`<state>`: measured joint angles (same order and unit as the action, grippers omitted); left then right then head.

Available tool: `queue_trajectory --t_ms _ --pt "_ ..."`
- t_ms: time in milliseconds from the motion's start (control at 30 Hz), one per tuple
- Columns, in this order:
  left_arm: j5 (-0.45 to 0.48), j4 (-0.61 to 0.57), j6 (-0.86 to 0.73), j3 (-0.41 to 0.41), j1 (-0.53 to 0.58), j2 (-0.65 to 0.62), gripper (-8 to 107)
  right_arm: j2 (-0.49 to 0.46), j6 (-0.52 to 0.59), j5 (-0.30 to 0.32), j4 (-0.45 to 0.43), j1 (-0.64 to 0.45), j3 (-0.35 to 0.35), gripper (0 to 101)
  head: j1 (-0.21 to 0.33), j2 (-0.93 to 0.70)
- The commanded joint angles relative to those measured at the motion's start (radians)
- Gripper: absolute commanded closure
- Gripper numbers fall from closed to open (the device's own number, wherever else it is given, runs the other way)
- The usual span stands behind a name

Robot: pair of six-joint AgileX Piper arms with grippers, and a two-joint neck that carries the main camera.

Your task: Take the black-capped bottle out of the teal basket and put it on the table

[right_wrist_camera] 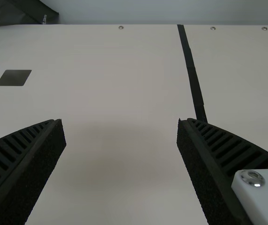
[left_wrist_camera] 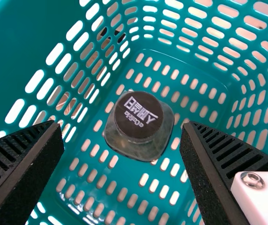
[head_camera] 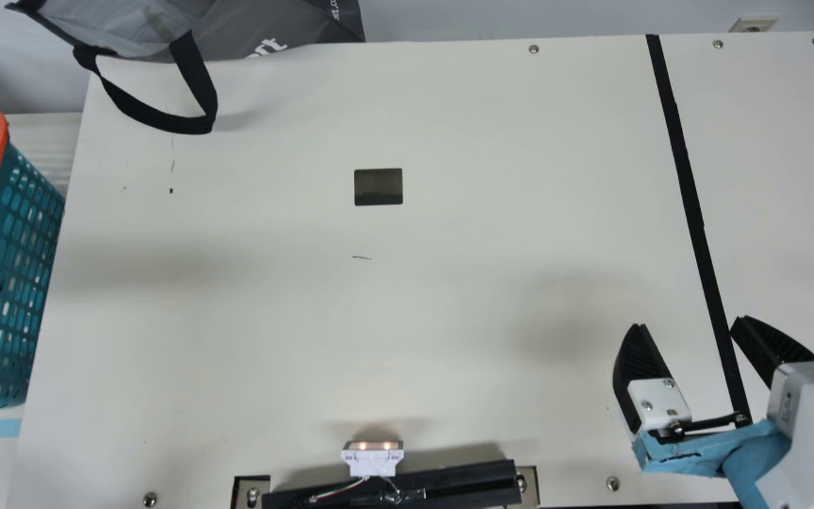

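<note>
In the main view my right gripper (head_camera: 686,322) is at the right, above the table (head_camera: 449,318), its fingers spread with nothing between them. The right wrist view has the same gripper (right_wrist_camera: 121,123) open over bare tabletop. At the main view's left edge is the teal basket (head_camera: 8,254). Looking down into the basket (left_wrist_camera: 21,28), the left wrist view has the black-capped bottle (left_wrist_camera: 139,117) upright on its perforated floor. My left gripper (left_wrist_camera: 121,125) is open, with the bottle in line between its fingers and not gripped.
A grey bag (head_camera: 280,28) with a black strap lies at the table's back left. A dark rectangular patch (head_camera: 379,187) marks the tabletop, and a black tape line (head_camera: 689,198) crosses its right part. A small lit device (head_camera: 372,458) sits at the front edge.
</note>
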<state>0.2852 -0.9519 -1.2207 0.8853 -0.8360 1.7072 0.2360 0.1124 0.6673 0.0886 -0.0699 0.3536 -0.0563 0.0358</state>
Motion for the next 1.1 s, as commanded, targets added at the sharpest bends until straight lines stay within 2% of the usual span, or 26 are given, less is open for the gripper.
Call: queue_trajectory --t_ms 0,300,1067 --pt "0.001 0.001 0.0 0.005 -0.001 0.005 -8 0.0 0.0 0.0 0.0 0.0 0.0 10 0.009 -0.008" --pt "0.005 -0.014 -0.013 0.022 -0.007 0.021 -8 0.0 0.0 0.0 0.002 0.0 0.0 10 0.009 -0.008" --pt "-0.003 -0.187 -0.169 0.067 -0.016 0.103 -8 0.0 0.0 0.0 0.002 0.0 0.0 10 0.009 -0.008"
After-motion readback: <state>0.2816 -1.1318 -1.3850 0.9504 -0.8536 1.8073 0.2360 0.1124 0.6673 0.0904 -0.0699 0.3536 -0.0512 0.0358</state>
